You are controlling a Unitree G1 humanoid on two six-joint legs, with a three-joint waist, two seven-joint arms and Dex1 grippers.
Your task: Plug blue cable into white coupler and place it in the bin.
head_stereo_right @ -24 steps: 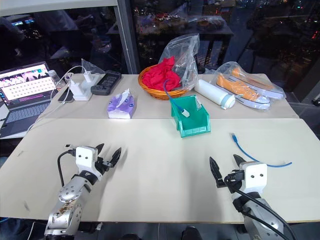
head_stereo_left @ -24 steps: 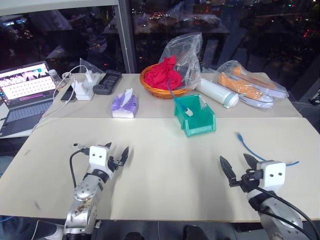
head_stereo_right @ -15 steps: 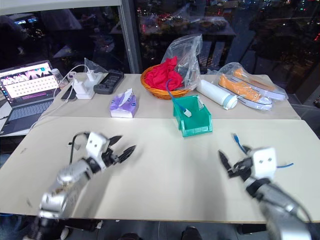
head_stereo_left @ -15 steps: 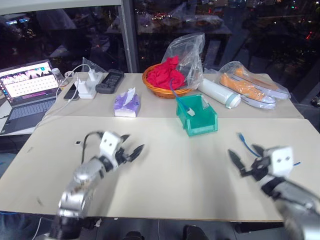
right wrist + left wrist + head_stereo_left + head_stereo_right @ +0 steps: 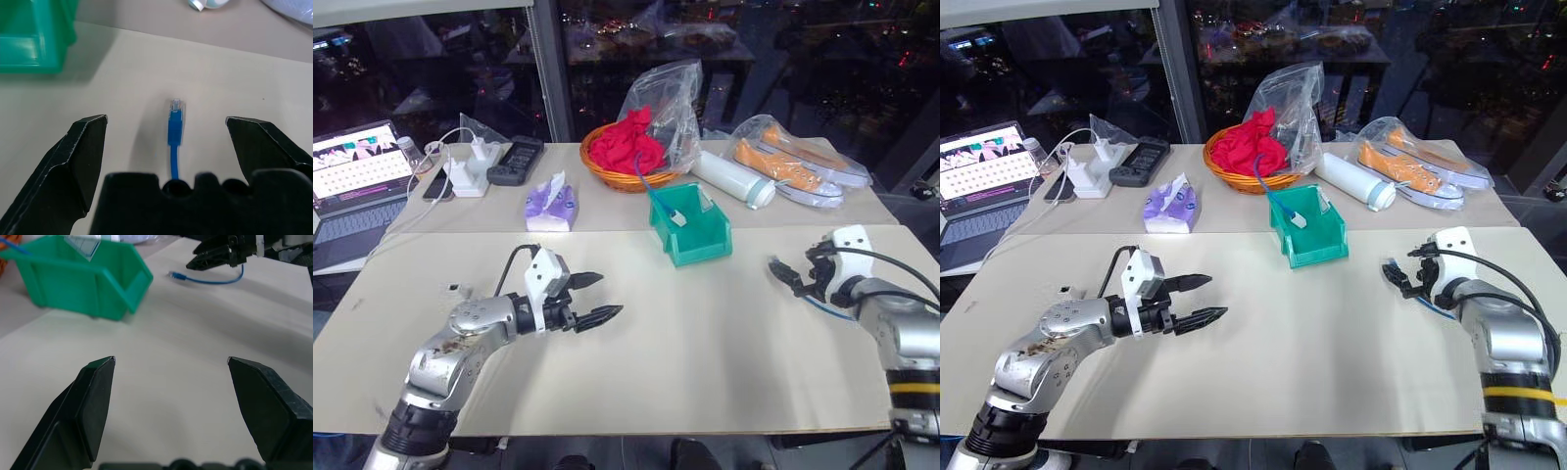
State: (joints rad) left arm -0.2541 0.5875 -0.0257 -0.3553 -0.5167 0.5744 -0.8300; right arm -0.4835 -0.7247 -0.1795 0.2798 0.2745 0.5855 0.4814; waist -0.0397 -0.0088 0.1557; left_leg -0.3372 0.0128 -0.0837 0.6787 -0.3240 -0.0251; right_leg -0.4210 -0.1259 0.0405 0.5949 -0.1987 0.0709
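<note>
Table (image 5: 685,362), beige, two-level; rear strip carries clutter. Laptop (image 5: 357,176) at far left edge, screen lit. Bagged orange shoes (image 5: 798,171) at rear right, orange wicker basket (image 5: 622,176) w/ red cloth rear centre, white bottle (image 5: 732,181) between them.

Bin (image 5: 690,227), teal, sits centre, just fwd of basket; holds a white coupler (image 5: 676,216) w/ a blue lead rising toward basket.

L gripper (image 5: 594,297) hovers over bare table left of centre, fingers well apart, nothing held. R gripper (image 5: 172,128) low over table at right, fingers spread wide, empty.

Blue cable (image 5: 174,128) lies flat on table right of bin, clear plug end between R fingers, not touched.
</note>
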